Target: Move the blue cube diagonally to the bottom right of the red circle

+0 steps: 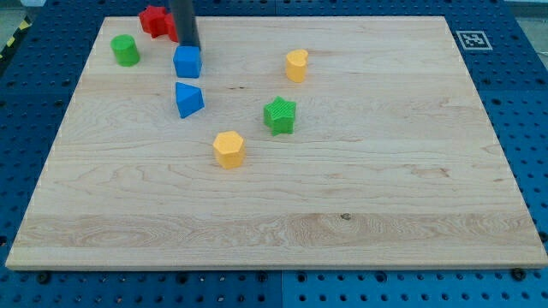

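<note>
The blue cube (187, 62) sits near the board's top left. My tip (191, 48) is right at the cube's top edge, on the side toward the view's top, seemingly touching it. The dark rod rises out of the view's top. A red block (154, 20) lies just up-left of the rod. More red shows against the rod's left side, partly hidden, and I cannot make out its shape. A blue triangular block (188, 99) lies just below the cube.
A green cylinder (125, 50) stands left of the cube. A yellow block (296, 65) is to the right, a green star-shaped block (280, 115) lies lower right, and a yellow hexagonal block (229, 148) sits below the blue triangle. The wooden board (385, 188) lies on a blue pegboard table.
</note>
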Robot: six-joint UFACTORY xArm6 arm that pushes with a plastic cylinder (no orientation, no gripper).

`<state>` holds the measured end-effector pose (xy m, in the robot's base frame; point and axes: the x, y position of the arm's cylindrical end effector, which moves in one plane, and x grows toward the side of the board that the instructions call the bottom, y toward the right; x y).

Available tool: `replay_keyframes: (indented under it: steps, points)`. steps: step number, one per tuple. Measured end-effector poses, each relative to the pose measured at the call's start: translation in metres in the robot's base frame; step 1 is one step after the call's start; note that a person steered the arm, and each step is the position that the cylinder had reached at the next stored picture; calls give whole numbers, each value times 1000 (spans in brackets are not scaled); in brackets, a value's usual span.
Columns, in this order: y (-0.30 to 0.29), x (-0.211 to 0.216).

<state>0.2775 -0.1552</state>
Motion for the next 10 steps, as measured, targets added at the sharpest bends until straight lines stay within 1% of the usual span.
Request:
replay_keyframes:
  steps: [1,2,3,4,5,7,8,9,10]
  points:
    - [-42,0]
    - [-43,0]
    - [-35,2]
    - [-26,21]
    - [-12,23]
    - [37,28]
    - [18,27]
    - [-26,50]
    - [-93,72]
